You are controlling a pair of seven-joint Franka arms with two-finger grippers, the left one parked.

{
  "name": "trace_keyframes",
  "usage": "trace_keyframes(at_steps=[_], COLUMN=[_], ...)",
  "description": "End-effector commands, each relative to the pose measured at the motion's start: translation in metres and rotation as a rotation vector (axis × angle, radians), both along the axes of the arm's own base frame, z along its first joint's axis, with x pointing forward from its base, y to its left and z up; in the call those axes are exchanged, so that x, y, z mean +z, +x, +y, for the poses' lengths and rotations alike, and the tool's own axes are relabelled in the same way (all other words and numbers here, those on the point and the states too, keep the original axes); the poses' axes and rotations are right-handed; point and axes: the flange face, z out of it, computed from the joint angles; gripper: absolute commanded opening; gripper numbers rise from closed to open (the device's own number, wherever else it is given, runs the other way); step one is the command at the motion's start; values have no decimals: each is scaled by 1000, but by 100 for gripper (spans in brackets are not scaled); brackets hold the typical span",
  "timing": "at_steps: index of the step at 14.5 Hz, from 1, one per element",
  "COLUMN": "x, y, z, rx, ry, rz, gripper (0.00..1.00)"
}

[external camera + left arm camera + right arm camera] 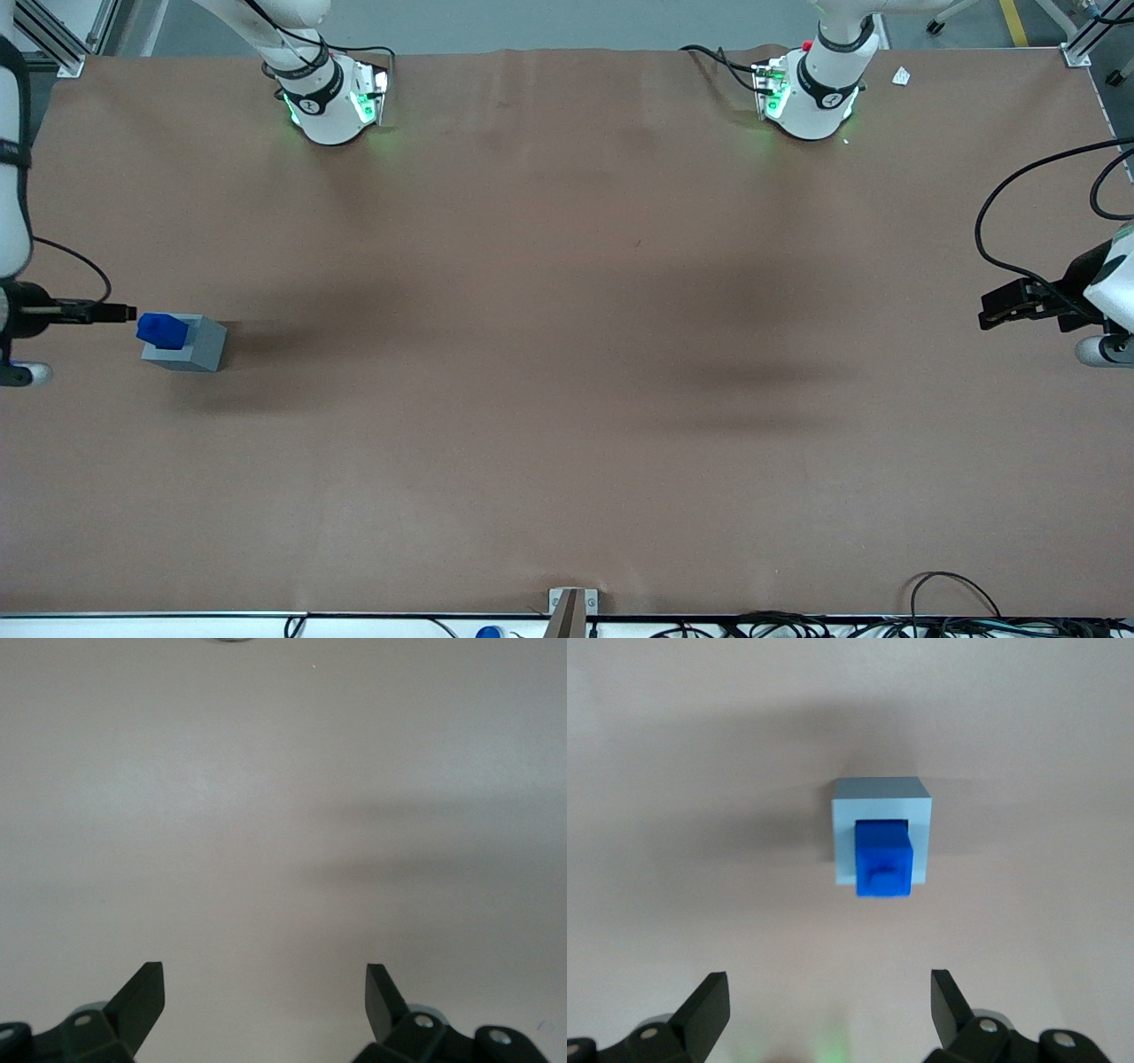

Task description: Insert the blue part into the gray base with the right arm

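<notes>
My gripper (824,1010): fingers apart, holding nothing, above the blue part (883,859) | part sits in gray base (882,828), standing proud | I'd press straight down, centred on stud.

Brown table (567,399) carrying the gray base (197,347), toward the working arm's end, with the tool (124,312) open just beside it.

Right arm (11,159) at left edge of front view, hanging down near mid-height. Gripper (829,1005) raised above the table, fingers (709,1001) spread wide, holding nothing.
</notes>
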Motion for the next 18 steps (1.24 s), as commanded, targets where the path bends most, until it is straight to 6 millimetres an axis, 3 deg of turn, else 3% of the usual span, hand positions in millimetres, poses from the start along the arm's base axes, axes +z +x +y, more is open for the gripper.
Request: trace_keyframes(at_steps=[1,6,9,12,18], x=[56,146,163,169,181], y=[-19,-46,-63,-73,-70], z=[25,84,128,154,157], rx=[-45,-25,-47,-5,0], ry=[-26,-31,-40,-35,-26], rz=[-57,-201,-206,-243,-280], gripper=[100,100,100,100,100])
